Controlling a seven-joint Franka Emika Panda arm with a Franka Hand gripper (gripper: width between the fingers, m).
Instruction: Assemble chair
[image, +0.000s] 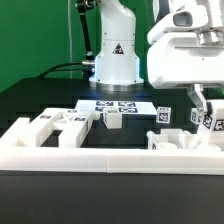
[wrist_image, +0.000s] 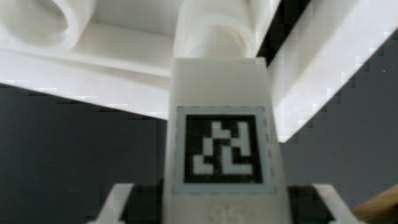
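Closest to the wrist lens, and plain in no other view: the gripper (wrist_image: 217, 207) pinched onto a long white chair leg (wrist_image: 222, 95), one finger against each flank, no gap showing. On the leg's flat face, turned to the lens, a square black-and-white tag (wrist_image: 222, 150). Beyond the tag, a rounded shaft reaching right up to blurred white pieces (wrist_image: 71, 50); cannot tell which parts those are. Given by the exterior view alone: the wider layout. Nearest, along six o'clock, a long low barrier wall (image: 100, 155). Just behind it at nine o'clock, notched blocks (image: 55, 125) lying flat on the black surface. Near the centre, a small block (image: 114, 119), and toward three o'clock a tagged block (image: 163, 114) standing apart from it. At three o'clock, low over the table, the gripper (image: 200, 103) again, under a bulky white wrist housing, with tagged white plastic at its fingertips, so the held leg sits there, by the exterior view's right edge, too cramped to trace in full. All chair parts chunky, matte, white. Farther back, just past the small block, the marker board (image: 120, 103) flat on the table. At twelve o'clock, the arm's base (image: 113, 65) bearing a warning triangle (image: 117, 47). Behind everything, a green backdrop (image: 40, 40).
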